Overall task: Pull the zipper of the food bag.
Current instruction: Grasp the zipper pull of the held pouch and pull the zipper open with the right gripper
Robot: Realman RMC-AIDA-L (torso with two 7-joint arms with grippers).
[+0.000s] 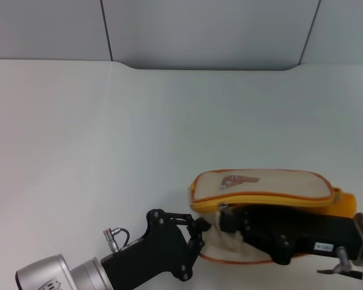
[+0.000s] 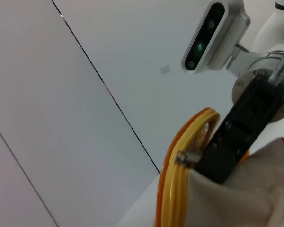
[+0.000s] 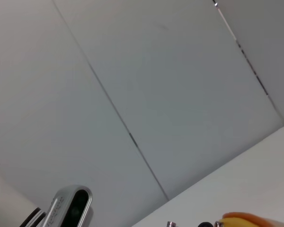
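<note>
L black gripper (image 1: pixel 202 232) pinches beige canvas food bag's (image 1: pixel 260 187) near-left front corner; R black gripper (image 1: pixel 225 219) closed at small silver zipper pull (image 2: pixel 183 157) just beyond. Best: L anchors fabric, R draws along yellow-orange track.

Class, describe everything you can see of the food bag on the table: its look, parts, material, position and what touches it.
The food bag is a small boxy pouch of beige cloth with orange-yellow piping and a brown print on its top face. It lies on the white table, near the robot. An orange-yellow strap shows at its right end. The zipper runs along its edge, with a small silver pull tab. The left gripper and right gripper meet at its near side, bunching the cloth.
</note>
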